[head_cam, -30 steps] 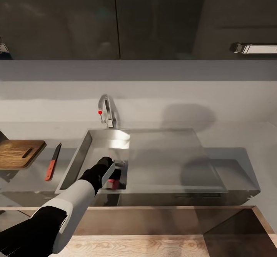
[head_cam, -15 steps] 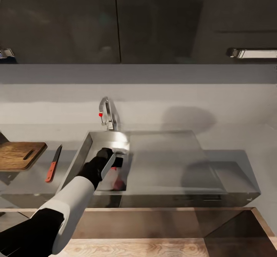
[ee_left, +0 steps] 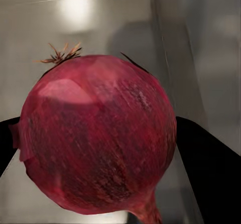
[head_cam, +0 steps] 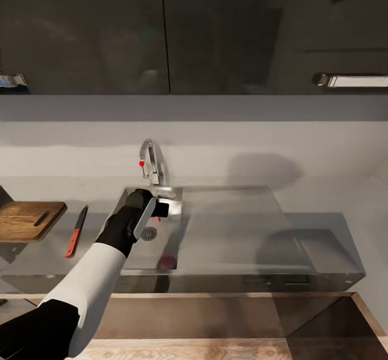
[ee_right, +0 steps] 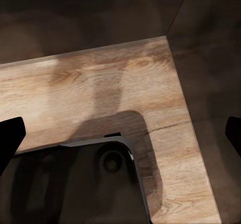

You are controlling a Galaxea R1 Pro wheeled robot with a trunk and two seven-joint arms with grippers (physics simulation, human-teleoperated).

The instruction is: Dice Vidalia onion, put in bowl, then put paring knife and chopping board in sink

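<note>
My left gripper (head_cam: 159,211) hangs over the sink (head_cam: 231,225), near the tap (head_cam: 151,160), shut on the Vidalia onion (head_cam: 157,217). In the left wrist view the pinkish-red onion (ee_left: 100,138) is clamped between two black fingers (ee_left: 211,176), clear of the steel basin. On the countertop (head_cam: 334,198), left of the sink, lie the chopping board (head_cam: 27,220) and the paring knife (head_cam: 75,230) with its red handle towards me. The right gripper (ee_right: 120,133) is open over a wooden floor. The bowl is out of view.
The round drain (head_cam: 149,234) lies below the lifted onion, and a red reflection (head_cam: 167,263) shows on the basin's near wall. Dark wall cabinets (head_cam: 161,26) hang above the grey backsplash. A wooden ledge (head_cam: 215,344) runs along the near edge.
My left gripper has risen out of the basin's near end with the onion and moved back towards the tap. The head view has tilted slightly.
</note>
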